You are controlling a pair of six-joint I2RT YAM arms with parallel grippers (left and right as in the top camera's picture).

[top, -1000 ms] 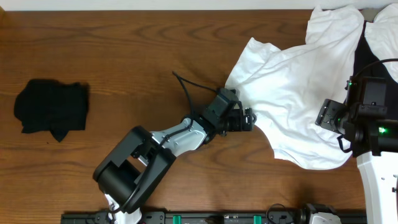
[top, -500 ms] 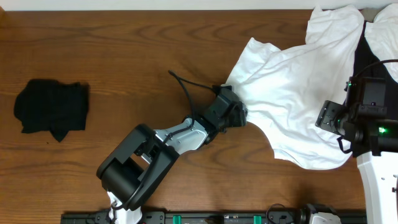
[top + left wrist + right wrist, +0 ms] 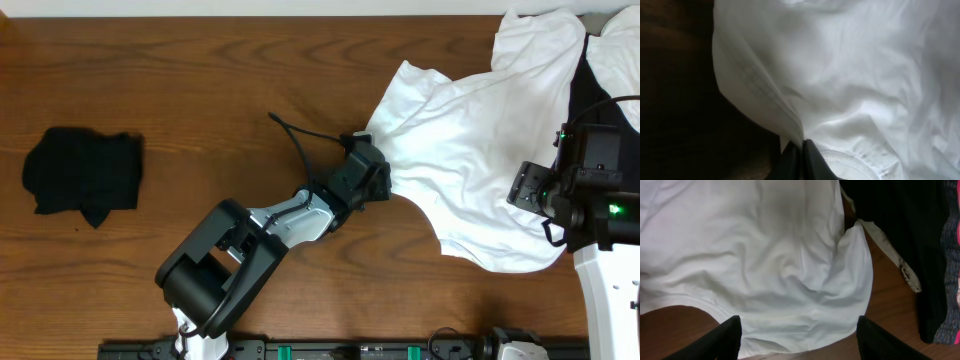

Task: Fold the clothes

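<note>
The white T-shirt (image 3: 470, 150) lay crumpled and unfolded on the wooden counter (image 3: 200, 80), filling the 3 o'clock side of the overhead view. Its upper part ran up toward 1 o'clock, where it overlapped a large black garment (image 3: 583, 90) with pale cloth (image 3: 620, 50) at the frame's corner. No print showed on the side facing up.

The left hand (image 3: 378, 180) reached from 6 o'clock toward the centre and met the shirt at its 9 o'clock edge. In the left wrist view its dark fingertips (image 3: 799, 160) were pressed together with a stitched fold of the white cloth pinched between them, so this hand was clamped on the shirt's edge. Fabric rose in creases from the pinch toward 12 o'clock.

The right hand (image 3: 532, 188) hung over the shirt's 4 o'clock portion. In the right wrist view its two fingers (image 3: 730, 337) stood wide apart with the shirt's curved hem lying between them, holding nothing; whether the tips touched the cloth could not be told. The black garment sat at 1 o'clock in that view, with bare counter beside the hem.

A small black folded garment (image 3: 82, 175) lay alone at 9 o'clock, well apart from the shirt.
</note>
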